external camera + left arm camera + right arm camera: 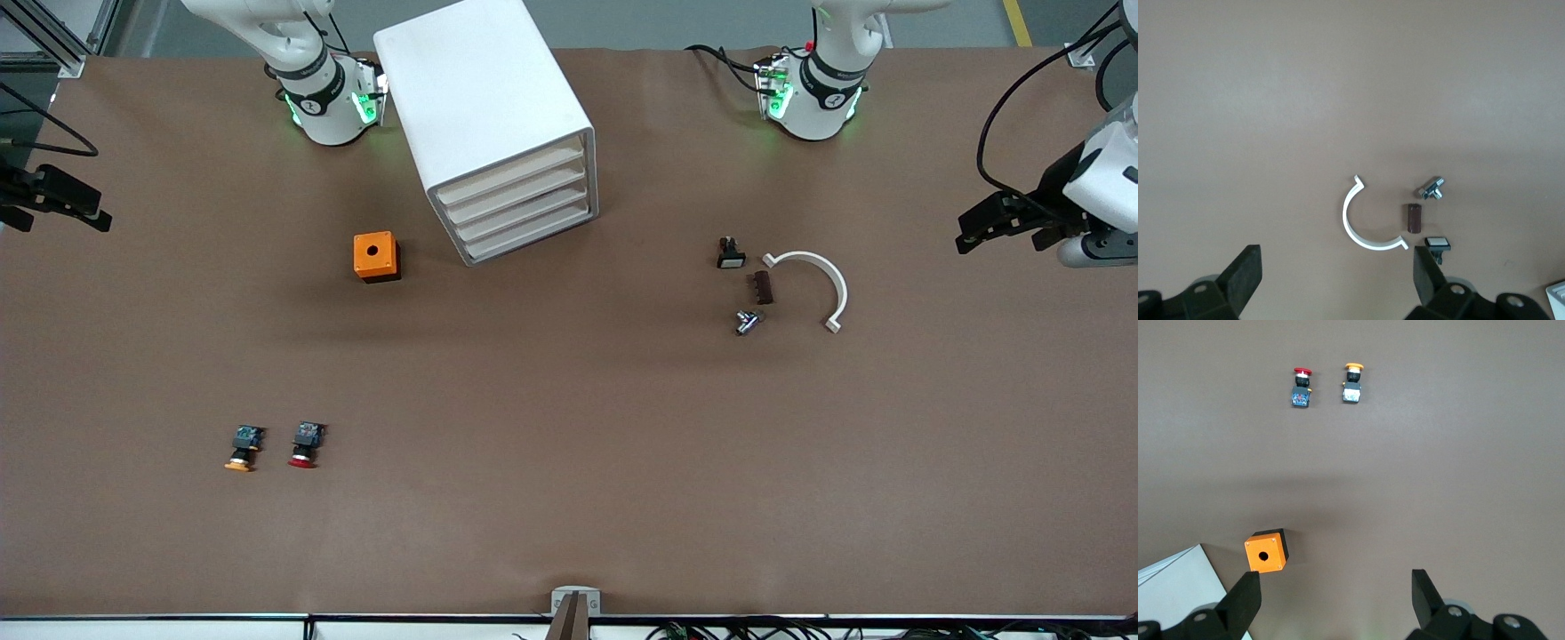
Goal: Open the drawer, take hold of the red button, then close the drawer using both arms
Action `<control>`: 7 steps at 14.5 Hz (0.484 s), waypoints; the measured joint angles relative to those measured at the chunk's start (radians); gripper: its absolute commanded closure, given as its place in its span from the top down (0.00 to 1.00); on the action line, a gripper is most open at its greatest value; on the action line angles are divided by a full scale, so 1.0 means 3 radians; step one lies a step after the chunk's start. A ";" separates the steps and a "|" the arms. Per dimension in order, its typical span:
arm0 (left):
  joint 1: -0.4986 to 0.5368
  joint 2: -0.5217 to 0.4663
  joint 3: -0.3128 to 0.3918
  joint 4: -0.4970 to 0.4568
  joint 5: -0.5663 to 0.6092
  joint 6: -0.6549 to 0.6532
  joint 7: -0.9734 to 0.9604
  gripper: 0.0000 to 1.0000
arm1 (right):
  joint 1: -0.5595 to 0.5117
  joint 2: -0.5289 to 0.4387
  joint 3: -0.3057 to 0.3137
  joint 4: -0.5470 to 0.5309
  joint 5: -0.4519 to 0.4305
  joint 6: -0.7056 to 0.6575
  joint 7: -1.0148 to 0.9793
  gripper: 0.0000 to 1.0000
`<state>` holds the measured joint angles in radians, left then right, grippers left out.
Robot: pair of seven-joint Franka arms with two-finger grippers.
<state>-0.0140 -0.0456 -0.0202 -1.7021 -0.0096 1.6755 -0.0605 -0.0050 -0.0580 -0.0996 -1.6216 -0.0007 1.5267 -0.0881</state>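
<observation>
Jaws of both grippers wide open; boxy white cabinet, round red-capped button on matte brown table

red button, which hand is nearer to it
Right. The right hand hangs at the right arm's end of the table, as does the red button; the left hand waits at the other end.

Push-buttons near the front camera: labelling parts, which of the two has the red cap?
The red-capped push-button, lying nearer the orange box than its orange-capped twin.
</observation>
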 measured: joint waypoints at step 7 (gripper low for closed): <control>-0.0001 0.0100 -0.0002 0.0245 0.0000 0.0015 0.0000 1.00 | 0.0003 0.0000 0.0000 0.0000 0.0000 -0.0017 0.0000 1.00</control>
<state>-0.0144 -0.0157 -0.0209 -1.6287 -0.0096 1.6801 -0.0604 -0.0041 -0.0581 -0.0995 -1.6216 -0.0007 1.5217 -0.0881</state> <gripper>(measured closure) 0.000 0.000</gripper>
